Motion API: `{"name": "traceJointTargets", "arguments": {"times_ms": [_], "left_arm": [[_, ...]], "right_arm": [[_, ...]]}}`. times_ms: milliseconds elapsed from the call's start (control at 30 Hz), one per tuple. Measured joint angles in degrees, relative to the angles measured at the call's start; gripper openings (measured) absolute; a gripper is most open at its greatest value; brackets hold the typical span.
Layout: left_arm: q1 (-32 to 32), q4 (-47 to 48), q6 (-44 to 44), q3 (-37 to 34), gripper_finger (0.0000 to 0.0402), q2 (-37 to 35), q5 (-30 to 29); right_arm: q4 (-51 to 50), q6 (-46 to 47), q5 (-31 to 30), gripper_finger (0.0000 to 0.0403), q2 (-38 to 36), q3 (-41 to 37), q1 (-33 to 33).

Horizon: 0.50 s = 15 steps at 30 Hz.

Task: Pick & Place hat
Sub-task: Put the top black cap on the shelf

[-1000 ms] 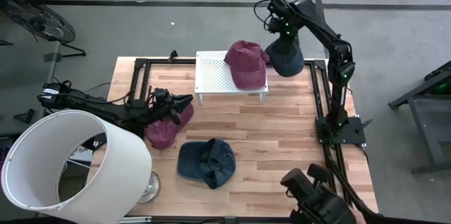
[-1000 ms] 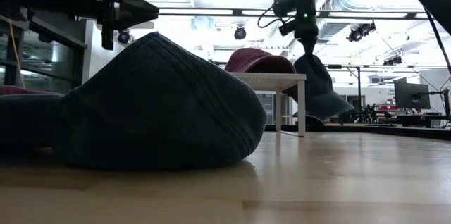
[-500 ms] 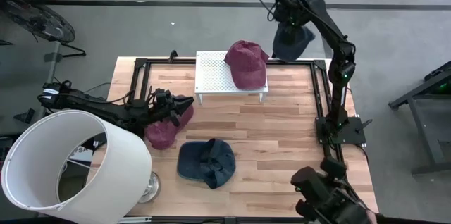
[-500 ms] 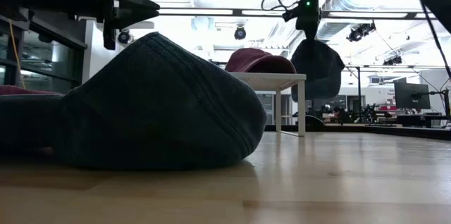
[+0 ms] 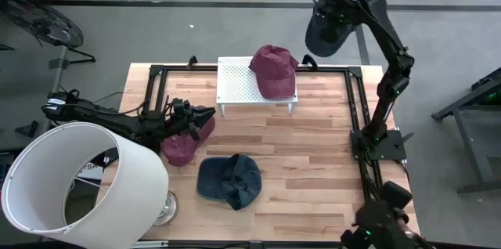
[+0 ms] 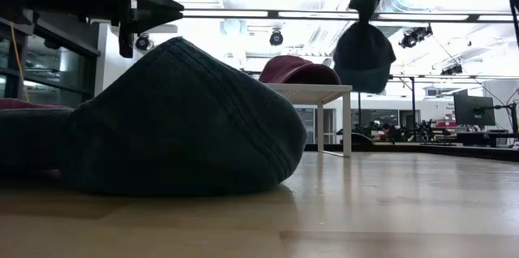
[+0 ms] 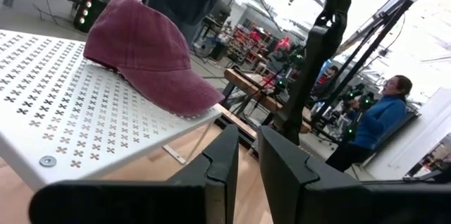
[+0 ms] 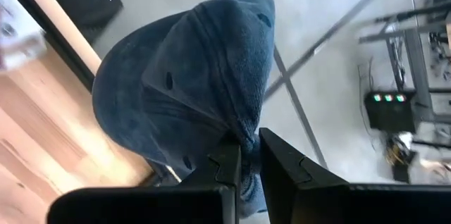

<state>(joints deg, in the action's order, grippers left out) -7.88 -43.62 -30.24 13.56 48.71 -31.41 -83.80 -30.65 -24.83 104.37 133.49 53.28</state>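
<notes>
The right gripper pinches a soft navy-blue cap by a bunched fold of its cloth, jaws closed tight on it, and holds it high in the air beyond the far right corner of the butcher-block table, its rounded crown sagging below the dark fingers. On the table's far side stands a small white perforated metal stand, its top punched with cross-shaped holes, and a faded maroon cap with visible panel seams rests on its right half, overhanging the edge. Near the front, a second dark blue cap lies crumpled on the striped wood planks. The left gripper hangs over a second maroon cap at the table's left side, its two angular black fingers nearly together with only a narrow slit between them and nothing held. A large white drum-shaped lampshade fills the front left corner.
</notes>
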Motion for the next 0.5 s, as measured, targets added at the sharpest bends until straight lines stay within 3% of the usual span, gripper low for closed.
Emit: {"name": "traceJointTargets", "arguments": {"times_ms": [500], "left_arm": [[0.0, 0.0, -0.15, 0.0, 0.0056, 0.0, -0.03]], "right_arm": [[9.01, 0.2, 15.64, 0.0023, -8.4, -0.04, -0.07]]}}
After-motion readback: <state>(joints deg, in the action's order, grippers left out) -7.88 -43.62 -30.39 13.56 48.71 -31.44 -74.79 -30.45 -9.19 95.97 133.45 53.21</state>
